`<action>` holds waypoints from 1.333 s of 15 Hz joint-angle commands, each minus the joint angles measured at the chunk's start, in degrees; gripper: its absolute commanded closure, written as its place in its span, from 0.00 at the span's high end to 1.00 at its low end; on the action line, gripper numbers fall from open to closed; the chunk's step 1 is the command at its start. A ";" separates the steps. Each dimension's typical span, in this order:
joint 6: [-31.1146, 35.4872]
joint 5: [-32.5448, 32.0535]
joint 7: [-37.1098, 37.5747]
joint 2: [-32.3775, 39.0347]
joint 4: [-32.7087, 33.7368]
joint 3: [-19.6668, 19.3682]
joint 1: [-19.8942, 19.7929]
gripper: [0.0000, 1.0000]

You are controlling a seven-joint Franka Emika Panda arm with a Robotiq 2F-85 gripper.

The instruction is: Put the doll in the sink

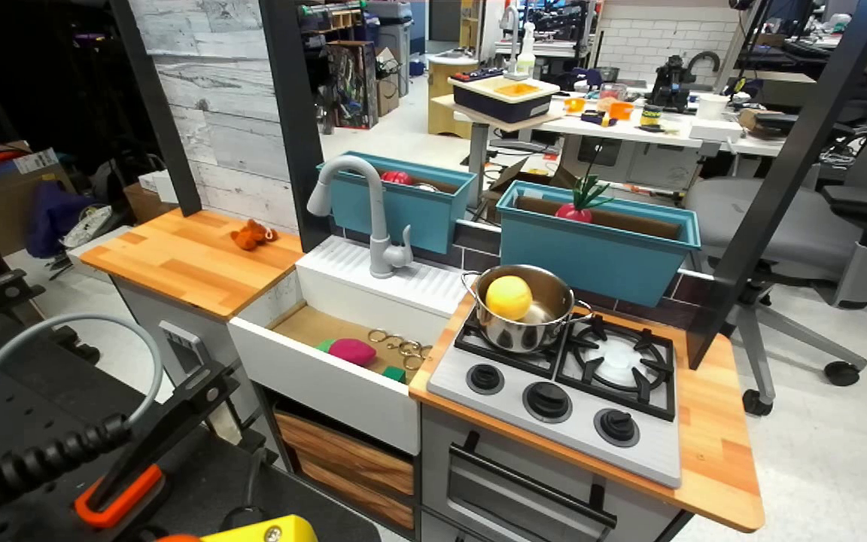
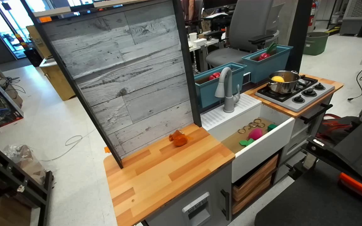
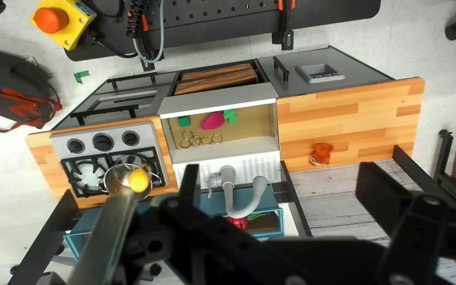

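Observation:
The doll, a small orange-red toy, lies on the wooden counter beside the sink; it shows in both exterior views (image 1: 252, 235) (image 2: 178, 138) and in the wrist view (image 3: 322, 153). The sink is a deep white basin, seen in both exterior views (image 1: 328, 388) (image 2: 264, 142) and in the wrist view (image 3: 218, 99). A pink piece, green bits and several metal rings lie in it. My gripper (image 3: 278, 168) shows only in the wrist view. It is open and empty, its fingers wide apart, high above the play kitchen and apart from the doll.
A grey faucet (image 1: 377, 211) rises behind the sink. Teal bins (image 1: 599, 241) (image 2: 220, 83) stand behind the counter. A steel pot (image 1: 524, 324) with a yellow ball (image 1: 509, 298) sits on the stove (image 1: 554, 410). A grey wood-pattern panel (image 2: 121, 75) with dark posts stands behind the doll.

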 commanded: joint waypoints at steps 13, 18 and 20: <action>4.93 -0.90 0.92 6.16 1.50 2.98 -1.33 1.00; 17.11 -1.91 4.84 20.55 4.65 7.42 -0.96 1.00; 22.51 -3.57 6.97 28.18 6.92 9.08 -1.13 1.00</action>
